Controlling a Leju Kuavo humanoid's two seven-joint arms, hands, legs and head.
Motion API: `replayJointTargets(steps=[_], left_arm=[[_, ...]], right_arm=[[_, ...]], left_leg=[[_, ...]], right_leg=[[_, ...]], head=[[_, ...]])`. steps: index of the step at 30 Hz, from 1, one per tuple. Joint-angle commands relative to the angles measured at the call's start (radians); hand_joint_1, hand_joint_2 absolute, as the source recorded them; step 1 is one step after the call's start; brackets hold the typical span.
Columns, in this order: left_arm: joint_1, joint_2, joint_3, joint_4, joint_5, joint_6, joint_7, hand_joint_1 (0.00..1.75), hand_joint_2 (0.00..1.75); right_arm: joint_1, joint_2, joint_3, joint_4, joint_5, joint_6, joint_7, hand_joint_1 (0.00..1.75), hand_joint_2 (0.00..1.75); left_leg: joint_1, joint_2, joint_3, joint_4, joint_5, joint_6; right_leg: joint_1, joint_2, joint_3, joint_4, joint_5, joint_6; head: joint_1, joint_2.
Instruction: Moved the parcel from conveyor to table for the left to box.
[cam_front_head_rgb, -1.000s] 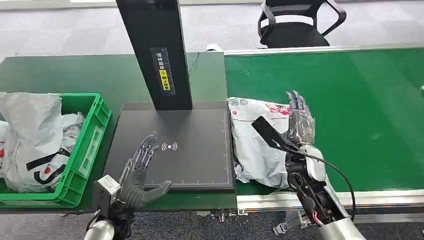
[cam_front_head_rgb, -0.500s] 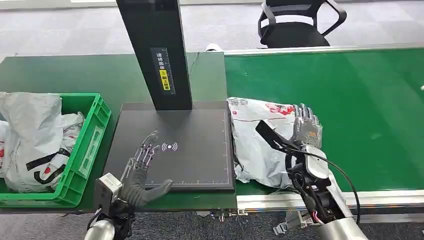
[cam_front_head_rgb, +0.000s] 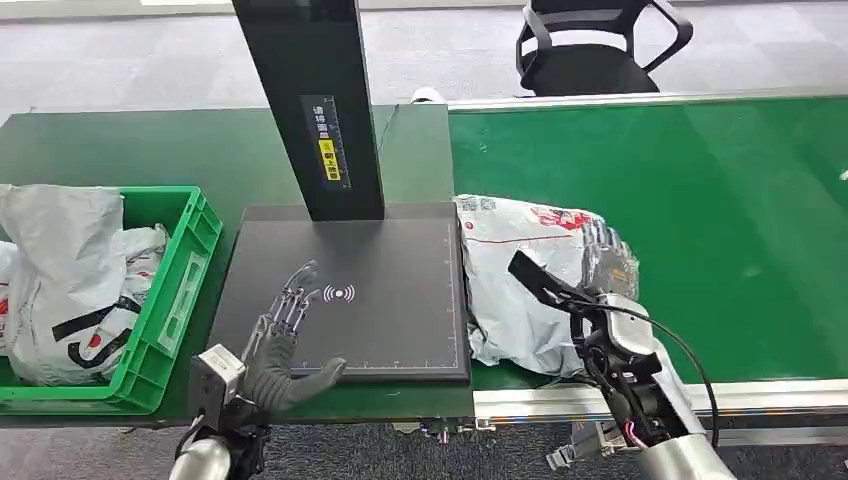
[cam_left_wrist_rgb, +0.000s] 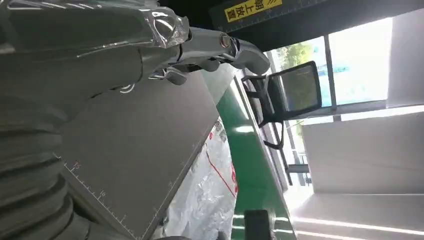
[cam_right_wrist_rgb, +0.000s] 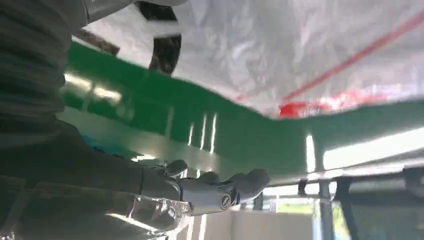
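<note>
A yellow label (cam_front_head_rgb: 329, 160) with unreadable characters marks the black column (cam_front_head_rgb: 308, 100).

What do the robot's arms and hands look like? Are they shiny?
Yes. Both arms are shiny silver tubes near the bottom of the head view. The left robot hand has a thick grey thumb and thin, dark metal fingers, with a small grey box at the wrist. The right robot hand looks similar, and a black cable loops along its arm past exposed dark parts and red wires.

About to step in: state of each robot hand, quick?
Left robot hand: open, over the black pad, holding nothing.
Right robot hand: open, beside the parcel, not gripping it.
</note>
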Motion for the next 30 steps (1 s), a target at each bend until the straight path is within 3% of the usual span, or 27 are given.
replayJointTargets(steps=[1, 5, 19, 21, 22, 30], left_arm=[[-0.074, -0.01, -0.008, 0.094, -0.001, -0.024, 0.012, 0.0, 1.75], [-0.08, -0.006, -0.005, 0.11, 0.007, -0.021, 0.004, 0.0, 1.75], [-0.072, -0.014, -0.001, 0.106, -0.008, -0.016, -0.001, 0.0, 1.75], [-0.071, -0.014, 0.001, 0.105, -0.008, -0.015, -0.001, 0.0, 1.75], [-0.069, -0.013, 0.001, 0.104, -0.008, -0.015, -0.001, 0.0, 1.75], [-0.064, -0.014, 0.006, 0.096, -0.008, -0.014, -0.002, 0.0, 1.75]], right_arm=[[-0.071, -0.02, 0.101, 0.21, -0.069, 0.184, -0.164, 0.0, 1.75], [-0.069, -0.02, 0.148, 0.208, -0.125, 0.243, -0.255, 0.0, 1.75], [-0.085, -0.039, 0.18, 0.219, -0.197, 0.255, -0.21, 0.02, 1.75], [-0.085, -0.043, 0.187, 0.223, -0.2, 0.254, -0.212, 1.62, 1.75], [-0.087, -0.042, 0.189, 0.224, -0.202, 0.256, -0.214, 1.75, 1.75], [-0.091, -0.041, 0.196, 0.226, -0.209, 0.262, -0.216, 1.75, 1.75]], left_leg=[[0.0, -0.001, 0.001, -0.001, 0.001, 0.002], [0.0, -0.001, 0.001, -0.001, 0.001, 0.002], [-0.001, -0.001, 0.001, -0.001, 0.001, 0.003], [0.0, -0.001, 0.001, -0.002, 0.001, 0.003], [-0.001, -0.001, 0.001, -0.001, 0.001, 0.002], [0.0, -0.001, 0.001, -0.001, 0.0, 0.002]], right_leg=[[0.0, -0.001, 0.001, -0.001, 0.001, -0.002], [0.0, -0.001, 0.001, -0.001, 0.001, -0.003], [0.0, -0.001, 0.001, -0.002, 0.002, -0.003], [0.001, -0.001, 0.001, -0.002, 0.002, -0.004], [0.0, -0.001, 0.001, -0.001, 0.001, -0.003], [0.0, -0.001, 0.001, -0.001, 0.001, -0.002]], head=[[0.0, 0.0], [0.0, 0.0], [0.0, 0.0], [0.0, 0.0], [0.0, 0.0], [0.0, 0.0]])
